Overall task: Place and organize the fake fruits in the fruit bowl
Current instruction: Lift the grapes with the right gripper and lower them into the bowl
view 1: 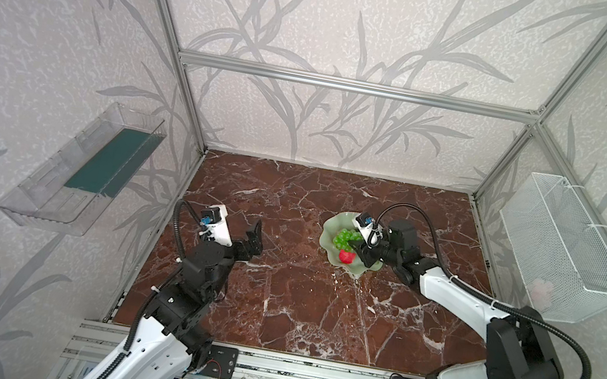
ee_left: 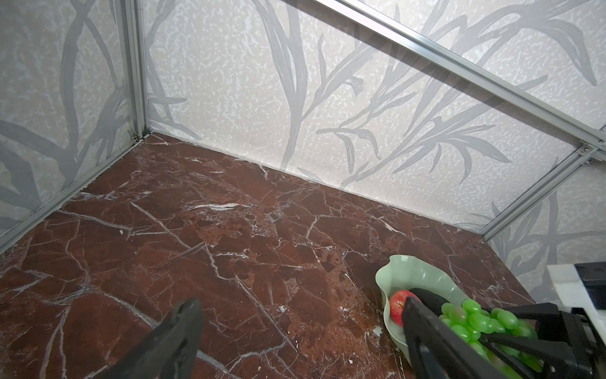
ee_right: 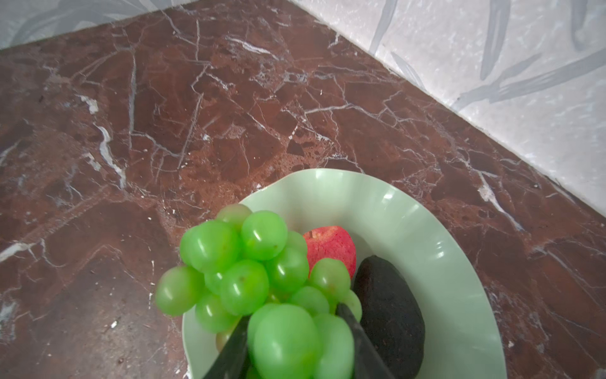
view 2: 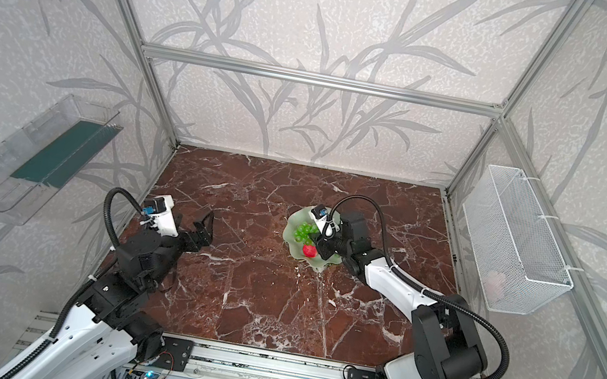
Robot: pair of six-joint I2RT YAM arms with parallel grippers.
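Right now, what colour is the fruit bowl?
Pale celadon green, glossy; the fruit bowl shows best in the right wrist view.

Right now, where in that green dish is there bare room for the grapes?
The dish is bare toward the back wall, beyond the apple and avocado. Nearer the right gripper it is crowded: both fruits lie there, and the gripped grapes hang close by.
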